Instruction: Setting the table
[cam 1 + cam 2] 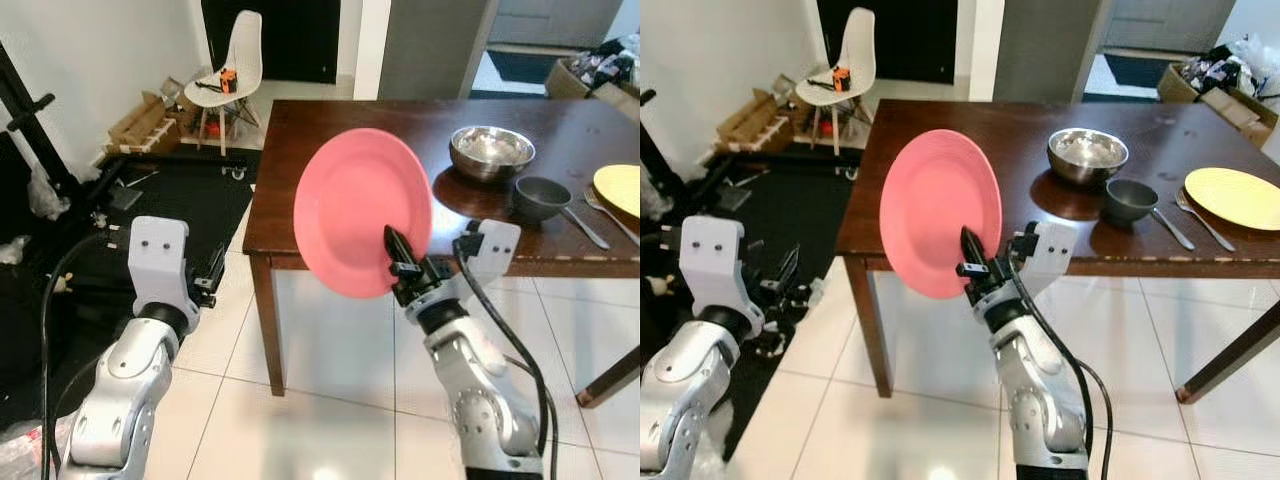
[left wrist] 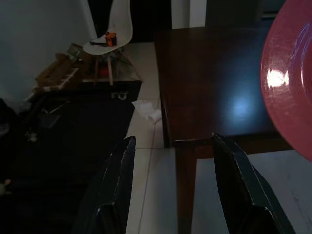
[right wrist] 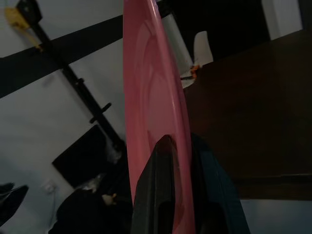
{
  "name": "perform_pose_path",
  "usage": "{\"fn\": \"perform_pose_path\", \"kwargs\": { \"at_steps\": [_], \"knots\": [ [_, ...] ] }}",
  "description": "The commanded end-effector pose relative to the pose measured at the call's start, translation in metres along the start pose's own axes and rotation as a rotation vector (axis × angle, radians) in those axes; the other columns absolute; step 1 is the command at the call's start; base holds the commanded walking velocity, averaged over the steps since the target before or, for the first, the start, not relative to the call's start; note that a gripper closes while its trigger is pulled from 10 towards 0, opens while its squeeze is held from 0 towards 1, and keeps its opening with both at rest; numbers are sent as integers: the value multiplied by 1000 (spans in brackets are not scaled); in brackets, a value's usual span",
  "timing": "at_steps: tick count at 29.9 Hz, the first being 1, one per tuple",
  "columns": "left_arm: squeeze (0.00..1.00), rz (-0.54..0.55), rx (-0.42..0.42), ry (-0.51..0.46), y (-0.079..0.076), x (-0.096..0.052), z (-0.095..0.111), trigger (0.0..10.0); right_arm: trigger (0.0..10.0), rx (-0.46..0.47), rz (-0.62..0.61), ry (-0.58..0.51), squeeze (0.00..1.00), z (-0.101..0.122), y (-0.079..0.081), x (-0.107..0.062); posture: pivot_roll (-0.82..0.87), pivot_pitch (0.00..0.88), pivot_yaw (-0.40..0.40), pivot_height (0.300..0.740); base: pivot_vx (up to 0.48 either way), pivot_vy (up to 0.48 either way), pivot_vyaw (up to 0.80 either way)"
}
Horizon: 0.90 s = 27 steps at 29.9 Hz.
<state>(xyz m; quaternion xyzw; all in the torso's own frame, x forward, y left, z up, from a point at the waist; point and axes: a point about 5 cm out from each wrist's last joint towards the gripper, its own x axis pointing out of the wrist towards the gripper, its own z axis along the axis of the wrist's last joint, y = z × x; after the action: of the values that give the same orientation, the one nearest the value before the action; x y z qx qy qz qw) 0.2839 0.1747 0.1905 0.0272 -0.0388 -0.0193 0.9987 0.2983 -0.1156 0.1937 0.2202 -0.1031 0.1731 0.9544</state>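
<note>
Dark wooden desk (image 1: 330, 130), largest thing ahead, with its near-left stretch bare, likely the spot meant for another place setting. At about 2 o'clock on it: steel mixing bowl (image 1: 491, 150), small dark bowl (image 1: 541, 198) just beside it, yellow plate (image 1: 1238, 197) with fork (image 1: 1202, 218) and spoon (image 1: 1170, 225) laid between, one setting already made. White chair (image 1: 230, 70) well apart at 11 o'clock.

Pink plate (image 1: 362, 212) held upright, on edge, off the desk, before its near-left corner; gripped at the lower rim so the face stays free to tip flat. Right pincer (image 1: 401, 262) clamped on that rim, one finger on each face. Left pincer (image 2: 175, 190) spread wide, holding nothing, low at 8 o'clock.
</note>
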Motion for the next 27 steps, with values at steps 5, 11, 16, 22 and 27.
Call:
{"fn": "perform_pose_path", "kwargs": {
  "at_steps": [5,11,16,22,27],
  "knots": [
    [0,-14,-9,34,-1,-2,-7,10000,10000,18,-6,3,0,0,-1,1,31,0,97,740,0,0,-800],
    [0,-16,-4,73,0,-3,-19,10000,10000,-4,-4,36,0,-7,-5,-1,32,0,94,740,0,0,-800],
    [0,-10,72,226,9,-10,-65,10000,10000,-176,26,236,0,-50,-21,-18,32,0,90,740,0,0,-800],
    [0,25,165,466,29,-29,-129,10000,10000,-262,15,515,0,-109,-50,-54,28,0,77,740,0,0,-800],
    [0,88,171,646,44,-57,-174,10000,10000,-235,-88,692,0,-146,-75,-93,38,0,69,740,0,0,-793]
  ]
}}
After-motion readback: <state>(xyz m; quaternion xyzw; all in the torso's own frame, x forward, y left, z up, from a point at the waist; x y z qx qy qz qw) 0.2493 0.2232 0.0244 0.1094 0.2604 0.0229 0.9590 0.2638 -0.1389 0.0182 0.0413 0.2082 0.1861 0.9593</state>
